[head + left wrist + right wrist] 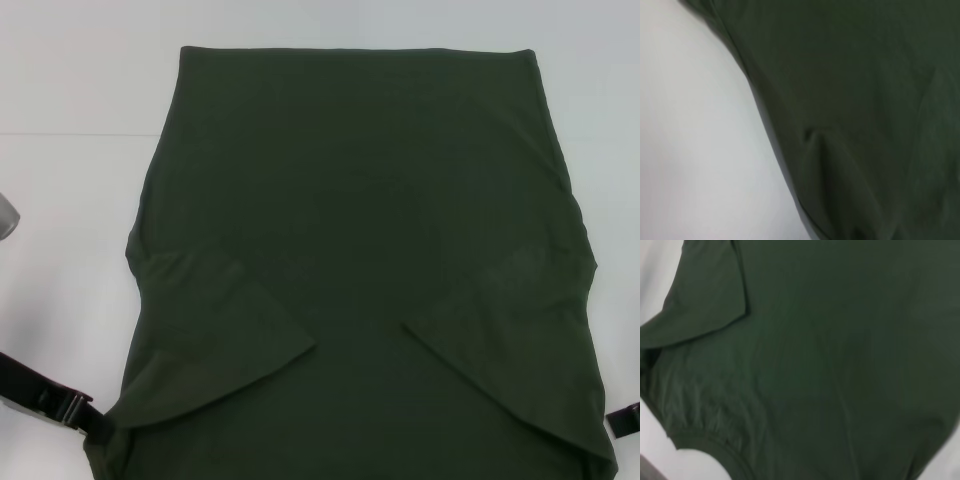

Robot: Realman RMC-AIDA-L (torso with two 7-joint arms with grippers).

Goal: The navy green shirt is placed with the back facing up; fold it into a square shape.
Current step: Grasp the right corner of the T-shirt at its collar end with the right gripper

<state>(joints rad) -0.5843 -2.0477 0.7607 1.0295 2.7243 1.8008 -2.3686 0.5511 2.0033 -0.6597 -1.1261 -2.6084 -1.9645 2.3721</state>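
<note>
The navy green shirt (360,260) lies flat on the white table, plain side up, and fills most of the head view. Both short sleeves are folded inward: one flap (215,335) on the left, the other (510,320) on the right. My left gripper (92,418) sits low at the shirt's near left corner, touching its edge. My right gripper (626,418) shows only as a dark sliver at the near right corner. The left wrist view has the shirt's side edge (775,140) against the table; the right wrist view has a sleeve flap (705,295) and a curved neckline (725,452).
The white table (70,190) surrounds the shirt on the left, right and far sides. A grey object (8,215) pokes in at the left edge of the head view.
</note>
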